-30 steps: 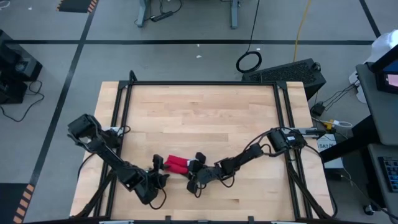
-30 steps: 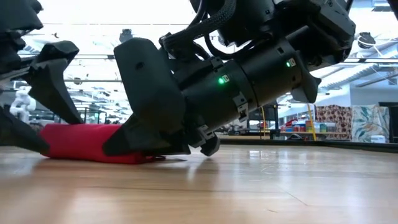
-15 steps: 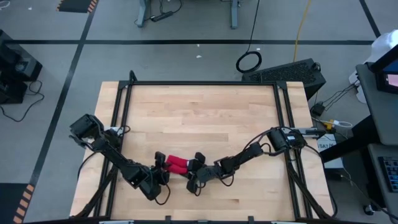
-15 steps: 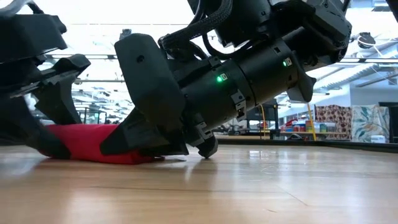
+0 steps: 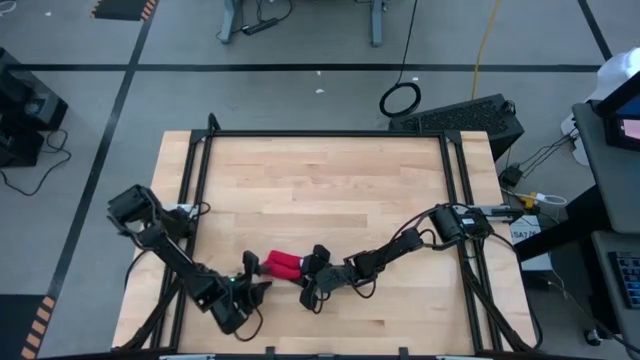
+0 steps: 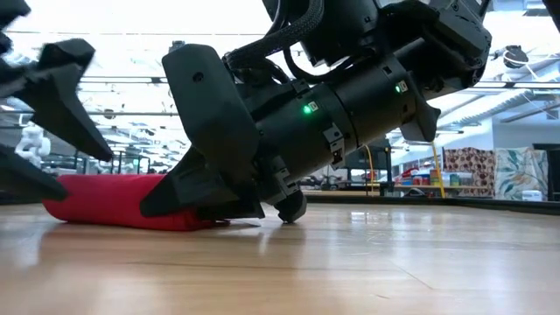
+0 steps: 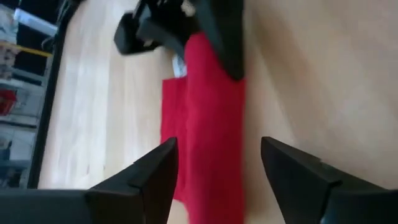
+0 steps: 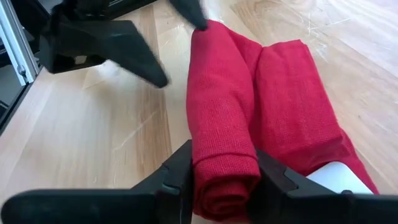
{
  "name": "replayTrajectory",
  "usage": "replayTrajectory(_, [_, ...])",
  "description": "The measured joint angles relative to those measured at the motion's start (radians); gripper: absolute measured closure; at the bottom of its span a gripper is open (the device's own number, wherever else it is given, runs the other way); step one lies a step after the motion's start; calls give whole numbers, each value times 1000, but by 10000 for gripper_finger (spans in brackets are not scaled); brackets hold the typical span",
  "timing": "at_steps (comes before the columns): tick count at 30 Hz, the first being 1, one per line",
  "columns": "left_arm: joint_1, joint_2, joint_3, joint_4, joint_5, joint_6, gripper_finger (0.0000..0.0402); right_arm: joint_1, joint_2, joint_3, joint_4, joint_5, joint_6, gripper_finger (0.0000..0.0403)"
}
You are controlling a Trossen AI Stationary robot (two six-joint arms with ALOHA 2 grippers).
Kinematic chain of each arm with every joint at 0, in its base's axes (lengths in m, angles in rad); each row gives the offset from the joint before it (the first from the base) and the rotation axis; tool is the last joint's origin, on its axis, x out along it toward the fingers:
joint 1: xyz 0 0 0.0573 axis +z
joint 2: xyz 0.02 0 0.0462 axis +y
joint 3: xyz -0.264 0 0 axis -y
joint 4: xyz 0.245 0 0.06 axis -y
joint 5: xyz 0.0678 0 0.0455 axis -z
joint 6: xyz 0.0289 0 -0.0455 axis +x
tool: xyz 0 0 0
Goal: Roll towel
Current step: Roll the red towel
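The red towel (image 5: 283,264) lies on the wooden table near its front edge. One long side is wound into a roll (image 8: 221,106), and a flat folded part (image 8: 292,106) with a white tag (image 8: 339,177) lies beside it. My right gripper (image 5: 313,268) is shut on the roll's right end. My left gripper (image 5: 252,270) is open at the towel's left end (image 7: 208,186), one finger on either side of it. I cannot tell whether it touches the cloth. My right gripper pinches the roll's right end (image 8: 225,165) between its two fingers (image 8: 179,177), several wound layers thick. The fingers come from the table's right, slanting down, and point along the roll. The towel rests on the table (image 6: 289,262) along its whole length.
A black frame rail (image 5: 195,190) runs along the table's left side and another (image 5: 462,190) along its right. Bare wood (image 5: 320,190) lies behind the towel toward the far edge. My two arms stand close together at the front.
My left gripper has gone in toward the towel's left end and drawn back toward the table's left edge. My right gripper and the towel have kept still.
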Motion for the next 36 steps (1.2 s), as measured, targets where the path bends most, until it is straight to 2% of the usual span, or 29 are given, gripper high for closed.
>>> replayTrajectory(4, [-15, 1, 0, 7, 17, 0, 171, 0, 0, 0, -2, -1, 6, 304])
replayTrajectory(12, [43, 50, 0, 3, 72, -2, 207, -1, 0, 0, -1, -4, 23, 304])
replayTrajectory(17, [47, 56, 1, 0, -4, 2, 215, -1, 0, 1, -2, -4, 32, 304])
replayTrajectory(24, [38, 56, 1, -2, -15, -33, 215, -1, -1, 1, -2, -7, 35, 304])
replayTrajectory(31, [89, 54, 1, 2, 105, -52, 207, -1, -1, 1, -4, -20, 37, 304])
replayTrajectory(33, [98, 53, 2, 2, 124, -54, 221, -1, -1, 1, -4, -22, 35, 304])
replayTrajectory(36, [112, 51, 3, 4, 168, -56, 268, 3, -4, 1, -5, -4, 23, 298])
